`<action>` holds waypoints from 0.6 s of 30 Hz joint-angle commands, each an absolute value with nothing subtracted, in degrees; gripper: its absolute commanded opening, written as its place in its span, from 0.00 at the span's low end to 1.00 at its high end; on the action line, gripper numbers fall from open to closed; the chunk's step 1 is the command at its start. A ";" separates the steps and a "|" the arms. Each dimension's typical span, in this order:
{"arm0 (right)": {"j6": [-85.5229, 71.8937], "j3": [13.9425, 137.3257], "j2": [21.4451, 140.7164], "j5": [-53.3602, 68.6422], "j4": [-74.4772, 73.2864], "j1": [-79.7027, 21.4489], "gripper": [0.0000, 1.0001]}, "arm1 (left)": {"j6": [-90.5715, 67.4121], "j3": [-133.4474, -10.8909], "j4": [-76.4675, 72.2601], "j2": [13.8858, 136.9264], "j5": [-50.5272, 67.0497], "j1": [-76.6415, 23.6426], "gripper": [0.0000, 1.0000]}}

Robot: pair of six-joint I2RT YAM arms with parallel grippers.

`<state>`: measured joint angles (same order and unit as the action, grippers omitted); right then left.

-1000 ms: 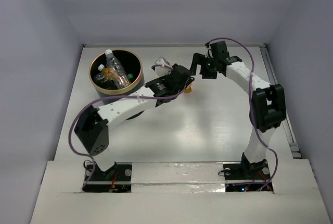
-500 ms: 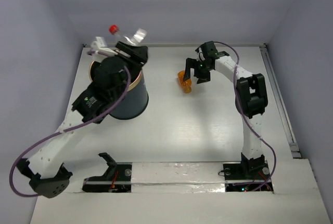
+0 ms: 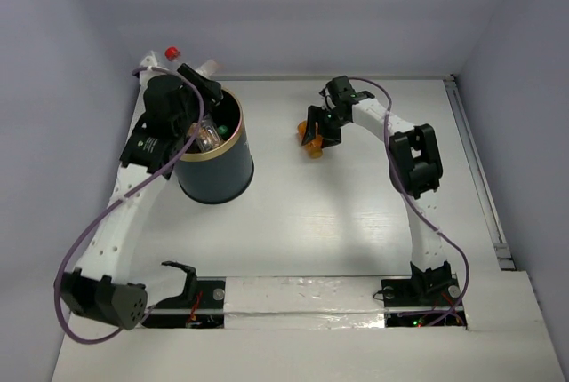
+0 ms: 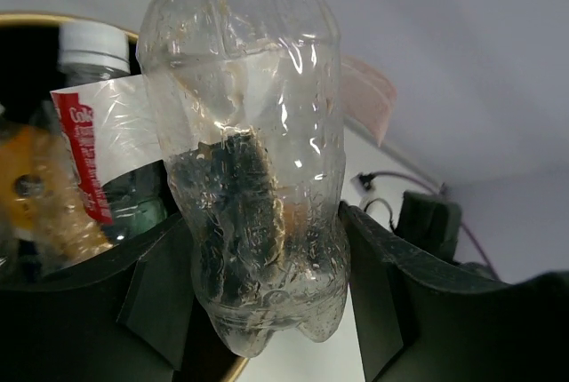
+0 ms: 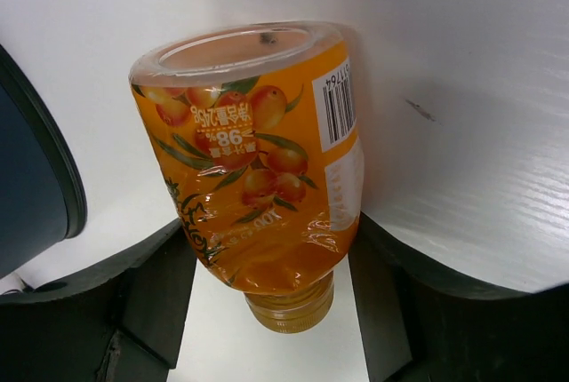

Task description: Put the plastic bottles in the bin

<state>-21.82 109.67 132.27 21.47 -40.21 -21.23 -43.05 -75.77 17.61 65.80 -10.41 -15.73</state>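
The bin [image 3: 216, 176] is a dark navy bucket with a gold rim, standing at the far left. Several plastic bottles lie inside it, among them a white-capped one [image 4: 92, 51] and an orange one [image 4: 34, 188]. My left gripper [image 3: 188, 89] is shut on a clear red-capped bottle [image 4: 249, 133] and holds it tilted over the bin's far rim [image 4: 27, 19]. My right gripper [image 3: 316, 130] is shut on an orange-filled bottle [image 5: 258, 160], which lies on the table right of the bin, cap toward the camera. The pads [image 5: 160, 284] touch both its sides.
The bin's navy wall [image 5: 31, 178] shows at the left edge of the right wrist view, close to the orange bottle. White table [image 3: 356, 213] spreads in front of the bin and bottle. Grey walls enclose the far and side edges.
My left arm swung from the table's middle up to the bin with the clear bottle, then lowered over it. My right gripper moved left and closed around the orange bottle.
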 commanded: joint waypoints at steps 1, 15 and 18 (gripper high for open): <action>-22.59 107.23 130.35 19.78 -36.92 -21.09 0.47 | -39.29 -75.94 13.71 68.72 -2.47 -15.29 0.16; -23.55 98.17 113.74 20.04 -30.59 -21.09 0.45 | -39.99 -71.99 17.57 72.16 -7.03 -14.77 0.19; -24.08 99.57 109.52 20.13 -30.67 -21.62 0.45 | -40.78 -71.46 18.98 70.32 -7.38 -14.77 0.28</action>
